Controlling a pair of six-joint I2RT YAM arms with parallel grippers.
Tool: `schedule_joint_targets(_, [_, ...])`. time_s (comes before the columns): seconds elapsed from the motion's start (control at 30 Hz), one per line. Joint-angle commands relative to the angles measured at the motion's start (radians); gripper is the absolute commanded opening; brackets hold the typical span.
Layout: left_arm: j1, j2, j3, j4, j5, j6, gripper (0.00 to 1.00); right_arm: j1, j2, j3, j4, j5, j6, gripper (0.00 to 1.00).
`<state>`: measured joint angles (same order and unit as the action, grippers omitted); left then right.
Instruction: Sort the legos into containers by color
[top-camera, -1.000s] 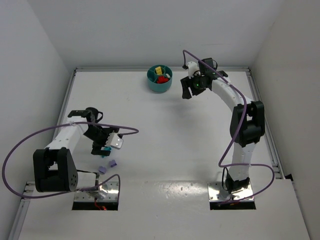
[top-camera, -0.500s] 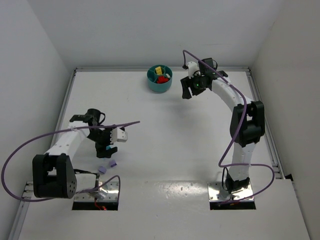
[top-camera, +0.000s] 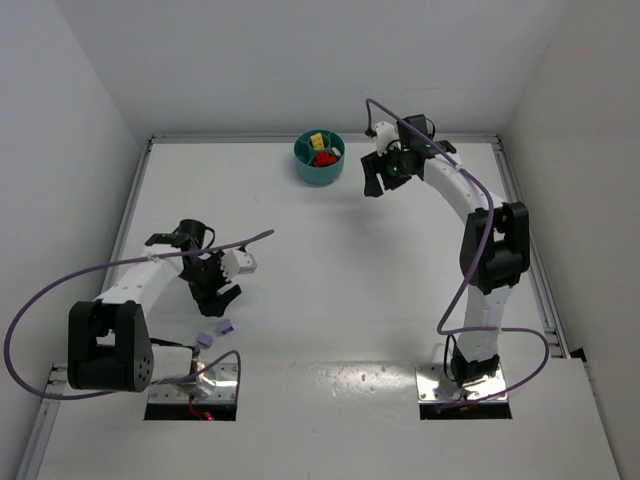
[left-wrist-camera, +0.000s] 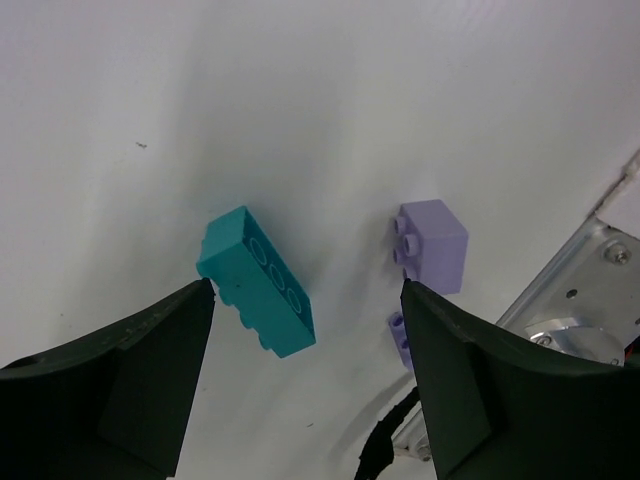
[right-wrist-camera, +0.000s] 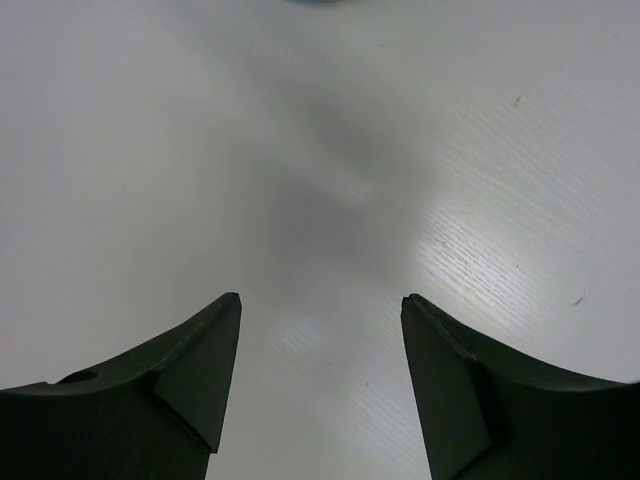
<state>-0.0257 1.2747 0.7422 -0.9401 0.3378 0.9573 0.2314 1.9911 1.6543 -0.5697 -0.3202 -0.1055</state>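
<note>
Bright even light, soft grey shadows on the white table (right-wrist-camera: 150, 150) (widest in the right wrist view), faint glare

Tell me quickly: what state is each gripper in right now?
Left gripper: open, holding nothing; a teal brick lies just below it.
Right gripper: open, holding nothing.

Second purple lego (left-wrist-camera: 397, 336) half behind right finger
</note>
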Motion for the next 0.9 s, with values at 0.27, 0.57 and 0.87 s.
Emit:
schedule_joint_targets(0.27, [-0.010,0.070,-0.024,0.125,-0.120,-0.137,0.72,0.005,0.001,0.042,0.002,-0.020,0.000,0.66])
schedule_joint_targets(0.57, [-0.019,0.144,-0.015,0.170,-0.154,-0.158,0.51,0.005,0.002,0.042,0.002,-0.020,0.000,0.66])
schedule_joint_targets(0.87, [-0.029,0.222,0.170,0.215,0.019,-0.153,0.23,0.005,0.011,0.061,0.002,-0.002,-0.010,0.66])
